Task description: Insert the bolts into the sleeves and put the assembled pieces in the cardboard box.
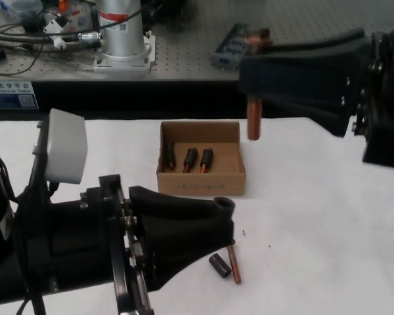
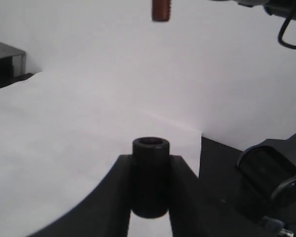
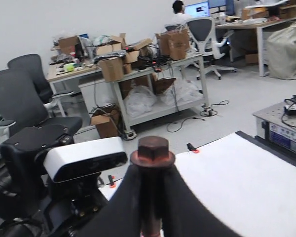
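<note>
My left gripper (image 2: 150, 190) is shut on a black sleeve (image 2: 150, 173), held upright with its open bore facing up; in the high view this sleeve (image 1: 224, 205) sits at the tip of the lower-left arm. My right gripper (image 3: 150, 197) is shut on a copper bolt (image 3: 153, 150), clamped just under the hex head. That bolt (image 1: 253, 118) hangs shank-down above the far right corner of the cardboard box (image 1: 200, 176). Its tip (image 2: 162, 10) shows well above the sleeve. Three assembled pieces (image 1: 197, 159) lie in the box.
A loose black sleeve (image 1: 219, 265) and a loose copper bolt (image 1: 235, 262) lie side by side on the white table in front of the box. The left arm's white camera housing (image 1: 65, 146) stands at the left. A metal post (image 1: 121, 29) stands on the bench behind.
</note>
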`<action>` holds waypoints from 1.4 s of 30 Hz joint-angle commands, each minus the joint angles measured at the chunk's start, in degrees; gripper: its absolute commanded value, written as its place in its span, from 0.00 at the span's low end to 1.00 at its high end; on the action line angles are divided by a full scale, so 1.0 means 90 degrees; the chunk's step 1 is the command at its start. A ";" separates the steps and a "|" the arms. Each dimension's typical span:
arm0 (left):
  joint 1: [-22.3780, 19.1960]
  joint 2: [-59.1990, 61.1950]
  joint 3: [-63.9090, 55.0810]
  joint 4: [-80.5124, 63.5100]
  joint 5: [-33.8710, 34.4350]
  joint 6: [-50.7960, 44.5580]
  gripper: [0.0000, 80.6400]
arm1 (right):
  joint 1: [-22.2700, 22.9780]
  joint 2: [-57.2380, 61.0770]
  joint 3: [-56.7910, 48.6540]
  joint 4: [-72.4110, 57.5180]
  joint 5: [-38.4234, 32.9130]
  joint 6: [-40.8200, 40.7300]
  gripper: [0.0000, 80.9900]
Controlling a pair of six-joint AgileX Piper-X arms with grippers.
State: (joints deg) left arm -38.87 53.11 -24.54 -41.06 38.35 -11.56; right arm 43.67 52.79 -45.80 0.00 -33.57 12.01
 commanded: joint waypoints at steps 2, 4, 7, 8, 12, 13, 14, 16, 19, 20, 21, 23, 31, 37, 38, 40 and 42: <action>-0.0245 -0.0063 -0.0031 -0.0764 0.0153 -0.0049 0.01 | 0.0345 -0.0007 -0.0030 -0.0149 -0.0186 -0.0261 0.05; -0.0299 -0.0063 -0.0031 -0.1090 0.0153 -0.0049 0.01 | 0.0544 -0.0007 -0.0030 -0.0137 -0.0066 -0.0350 0.05; -0.0298 -0.0063 -0.0031 -0.1365 0.0153 -0.0049 0.01 | 0.0835 -0.0056 -0.0030 -0.0109 0.0291 -0.0648 0.05; -0.0298 -0.0063 -0.0031 -0.1386 0.0153 -0.0049 0.01 | 0.0901 -0.0092 -0.0030 -0.0066 0.0428 -0.0732 0.05; -0.0298 -0.0063 -0.0031 -0.1412 0.0153 -0.0049 0.01 | 0.1126 -0.0399 -0.0030 0.0275 0.0820 -0.1047 0.05; -0.0298 -0.0063 -0.0031 -0.1412 0.0153 -0.0049 0.01 | 0.1147 -0.0465 -0.0030 0.0363 0.0875 -0.1064 0.05; -0.0298 -0.0063 -0.0031 -0.1412 0.0153 -0.0049 0.01 | 0.1162 -0.0504 -0.0030 0.0409 0.0928 -0.1115 0.05; -0.0298 -0.0063 -0.0031 -0.1412 0.0153 -0.0049 0.01 | 0.1166 -0.0547 -0.0030 0.0435 0.0976 -0.1334 0.05; -0.0298 -0.0063 -0.0031 -0.1425 0.0153 -0.0049 0.01 | 0.1166 -0.0544 -0.0030 0.0386 0.1084 -0.1334 0.05; -0.0298 -0.0063 -0.0031 -0.1446 0.0153 -0.0049 0.01 | 0.1166 -0.0544 -0.0030 0.0386 0.1084 -0.1334 0.05; -0.0298 -0.0063 -0.0031 -0.1449 0.0153 -0.0049 0.01 | 0.1166 -0.0544 -0.0030 0.0434 0.1083 -0.1334 0.05; -0.0298 -0.0063 -0.0031 -0.1505 0.0153 -0.0049 0.01 | 0.1204 -0.0544 0.0007 0.0453 0.1059 -0.1291 0.05; -0.0298 -0.0063 -0.0031 -0.1638 0.0153 -0.0049 0.01 | 0.1245 -0.0544 0.0652 -0.0199 0.1098 -0.0854 0.05; -0.0298 -0.0063 -0.0031 -0.1638 0.0153 -0.0049 0.01 | 0.1245 -0.0544 0.0787 -0.0549 0.1098 -0.0735 0.05; -0.0298 -0.0063 -0.0031 -0.1638 0.0153 -0.0049 0.01 | 0.1245 -0.0544 0.0787 -0.0510 0.1098 -0.0759 0.05; -0.0298 -0.0063 -0.0031 -0.1638 0.0153 -0.0049 0.01 | 0.1245 -0.0577 0.0787 -0.0457 0.1098 -0.0761 0.05; -0.0298 -0.0063 -0.0031 -0.1638 0.0153 -0.0049 0.01 | 0.1245 -0.0620 0.0817 -0.0359 0.1098 -0.0810 0.05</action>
State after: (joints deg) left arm -41.29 53.06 -23.96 -52.54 38.80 -11.70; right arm 54.76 48.02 -38.85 -5.03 -23.56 5.15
